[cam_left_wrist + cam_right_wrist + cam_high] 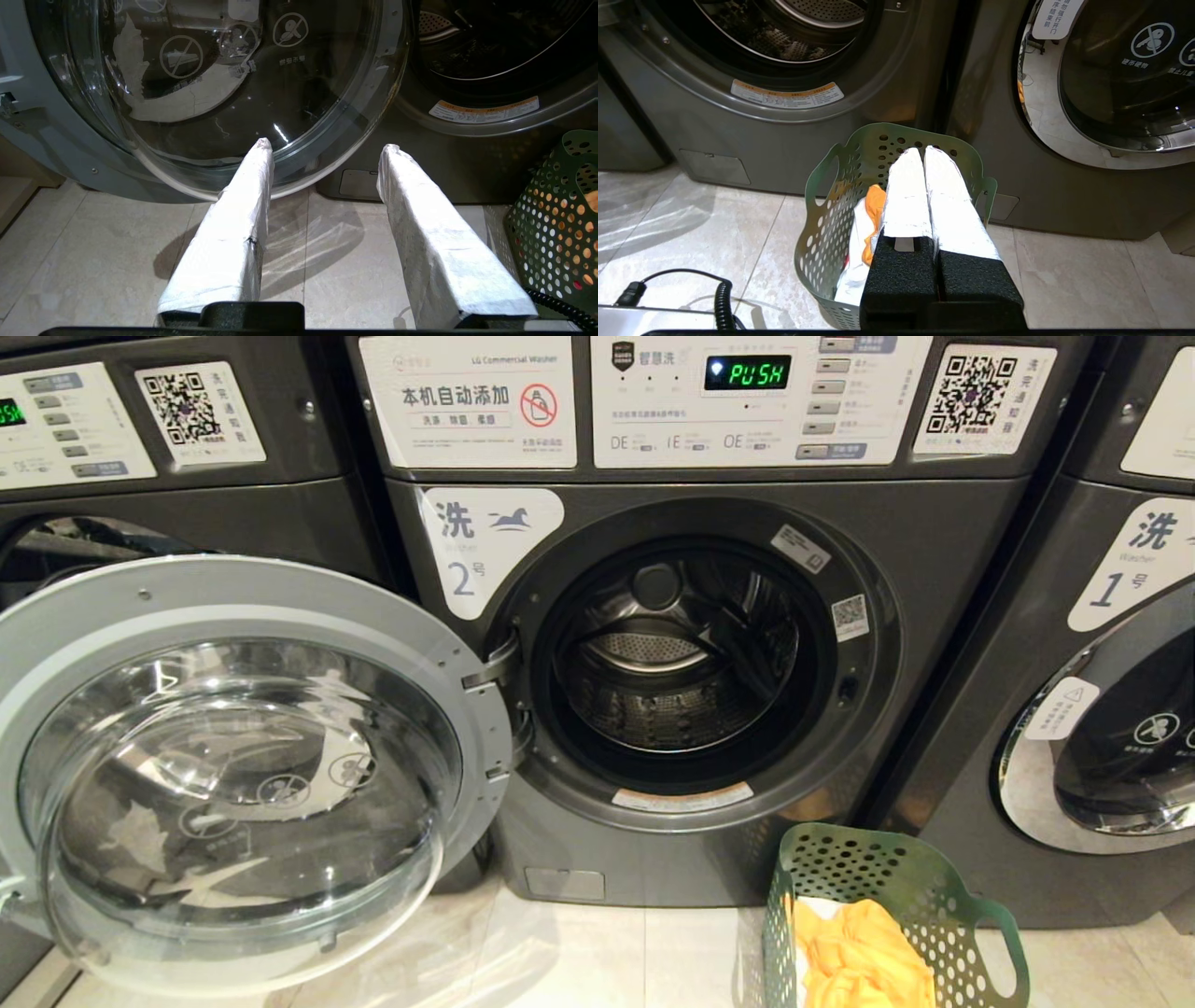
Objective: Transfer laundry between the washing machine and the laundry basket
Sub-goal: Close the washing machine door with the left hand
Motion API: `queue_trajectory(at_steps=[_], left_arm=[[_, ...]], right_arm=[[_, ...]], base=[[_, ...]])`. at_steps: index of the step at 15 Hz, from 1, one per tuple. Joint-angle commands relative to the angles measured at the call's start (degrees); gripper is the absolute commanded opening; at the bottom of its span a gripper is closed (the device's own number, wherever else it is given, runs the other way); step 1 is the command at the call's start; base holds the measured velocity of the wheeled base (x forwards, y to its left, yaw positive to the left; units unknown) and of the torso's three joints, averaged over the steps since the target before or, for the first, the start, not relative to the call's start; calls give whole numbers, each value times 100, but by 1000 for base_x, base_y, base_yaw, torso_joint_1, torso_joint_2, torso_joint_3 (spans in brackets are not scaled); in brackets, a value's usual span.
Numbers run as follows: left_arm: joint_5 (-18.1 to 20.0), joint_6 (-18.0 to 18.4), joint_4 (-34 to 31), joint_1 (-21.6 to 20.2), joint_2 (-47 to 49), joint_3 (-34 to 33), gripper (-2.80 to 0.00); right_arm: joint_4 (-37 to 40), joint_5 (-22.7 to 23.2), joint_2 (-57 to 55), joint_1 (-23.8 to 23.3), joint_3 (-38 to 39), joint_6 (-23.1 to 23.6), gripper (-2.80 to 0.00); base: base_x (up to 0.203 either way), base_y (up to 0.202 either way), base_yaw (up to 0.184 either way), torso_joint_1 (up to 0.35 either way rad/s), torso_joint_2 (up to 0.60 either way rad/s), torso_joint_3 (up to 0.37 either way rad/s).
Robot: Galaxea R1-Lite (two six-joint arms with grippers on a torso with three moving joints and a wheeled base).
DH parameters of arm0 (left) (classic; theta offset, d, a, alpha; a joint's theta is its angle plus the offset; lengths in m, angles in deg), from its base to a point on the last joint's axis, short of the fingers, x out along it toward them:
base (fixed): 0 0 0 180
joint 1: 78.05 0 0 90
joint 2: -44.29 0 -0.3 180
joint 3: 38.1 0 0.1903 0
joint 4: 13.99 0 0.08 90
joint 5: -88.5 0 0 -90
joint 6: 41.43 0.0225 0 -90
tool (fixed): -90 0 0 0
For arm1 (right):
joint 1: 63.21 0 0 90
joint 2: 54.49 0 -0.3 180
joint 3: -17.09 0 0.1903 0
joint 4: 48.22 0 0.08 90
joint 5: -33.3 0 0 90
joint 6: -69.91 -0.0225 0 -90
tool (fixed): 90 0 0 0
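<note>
Fingers first: the left gripper shows two white-wrapped fingers standing well apart with nothing between them, while the right gripper has its white fingers pressed together, empty, above the basket. Neither arm appears in the head view.

Largest is the dark grey front-loading washing machine labelled 2, its steel drum apparently empty. Its round chrome-rimmed glass door swings wide to the robot's left, covering the neighbouring machine and filling the space ahead of the left gripper. To the right stands the like machine labelled 1.

On the pale tiled floor, before machine 2's lower right corner, sits the green round-holed plastic laundry basket, holding orange-yellow cloth. Both the head and right wrist views reveal white cloth beside it.
</note>
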State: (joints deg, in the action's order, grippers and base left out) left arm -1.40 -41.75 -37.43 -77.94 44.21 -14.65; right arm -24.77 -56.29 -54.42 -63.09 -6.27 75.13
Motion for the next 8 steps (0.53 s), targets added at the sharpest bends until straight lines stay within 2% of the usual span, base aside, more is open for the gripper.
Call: queue_trajectory(at_steps=[1, 2, 3, 8], left_arm=[[-1, -3, -1, -2, 7, -7, -280], [-1, -3, 6, -2, 7, 1, -280], [-1, -3, -1, -2, 7, 1, -280], [-1, -3, -1, -2, 7, 1, -280]], right_arm=[[0, 2, -7, 6, 0, 6, -280], [0, 2, -7, 6, 0, 14, -280], [0, 2, -7, 6, 0, 7, -280], [0, 2, -7, 6, 0, 6, -280]], base=[[0, 0, 0, 0, 0, 0], [0, 0, 0, 0, 0, 0], [-131, 0, -1, 12, -1, 2], [-194, 0, 0, 3, 3, 4]])
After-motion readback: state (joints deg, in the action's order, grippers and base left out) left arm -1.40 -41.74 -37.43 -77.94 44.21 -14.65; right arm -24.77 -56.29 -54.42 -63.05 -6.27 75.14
